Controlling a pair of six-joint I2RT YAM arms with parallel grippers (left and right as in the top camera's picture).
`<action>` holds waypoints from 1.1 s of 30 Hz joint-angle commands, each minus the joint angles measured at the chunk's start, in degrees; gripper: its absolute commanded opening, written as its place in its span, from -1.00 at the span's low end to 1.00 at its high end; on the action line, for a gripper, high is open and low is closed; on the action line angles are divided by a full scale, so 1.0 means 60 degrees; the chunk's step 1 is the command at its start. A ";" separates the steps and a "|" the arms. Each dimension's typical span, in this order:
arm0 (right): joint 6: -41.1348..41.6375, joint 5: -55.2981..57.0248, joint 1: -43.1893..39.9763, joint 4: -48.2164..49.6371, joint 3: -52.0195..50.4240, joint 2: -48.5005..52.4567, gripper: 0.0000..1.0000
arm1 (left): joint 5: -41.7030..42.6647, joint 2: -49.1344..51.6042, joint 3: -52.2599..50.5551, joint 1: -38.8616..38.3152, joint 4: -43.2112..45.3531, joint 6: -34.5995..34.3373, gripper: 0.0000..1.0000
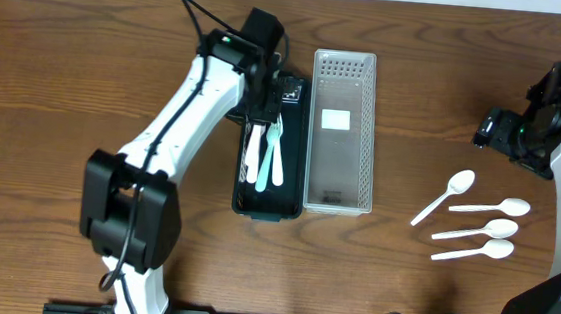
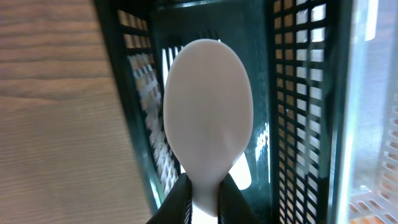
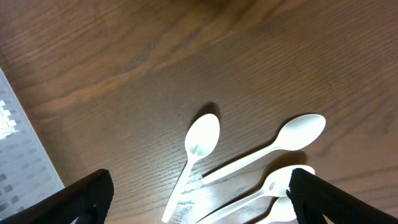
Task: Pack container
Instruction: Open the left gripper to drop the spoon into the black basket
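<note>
My left gripper (image 1: 267, 111) is shut on a white plastic spoon (image 2: 207, 112) and holds it over the far end of the dark green slotted bin (image 1: 293, 193). That bin holds white and pale blue utensils (image 1: 266, 156). In the left wrist view the spoon's bowl fills the middle with the bin's walls (image 2: 298, 124) around it. Several white spoons (image 1: 481, 228) lie on the table at the right, also in the right wrist view (image 3: 199, 149). My right gripper (image 3: 199, 199) is open and empty above them, near the right edge in the overhead view (image 1: 518, 131).
A clear white slotted bin (image 1: 343, 132) stands just right of the dark bin, touching it, with a white label inside. Its corner shows in the right wrist view (image 3: 18, 149). The table is dark wood.
</note>
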 commanded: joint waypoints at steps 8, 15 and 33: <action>-0.0219 -0.0007 -0.0047 -0.0011 0.0087 -0.0033 0.87 | 0.0127 0.1293 0.0098 -0.0554 0.0044 -0.0084 -0.84; -0.0328 -0.0007 -0.0047 -0.0171 0.0087 -0.0033 0.91 | 0.0004 0.1432 0.0098 -0.0565 0.0091 -0.0066 -0.10; -0.1228 -0.0627 0.0186 -0.0087 0.0087 -0.0033 0.94 | -0.3282 -0.2510 0.0667 -0.0237 -0.1279 0.0965 0.89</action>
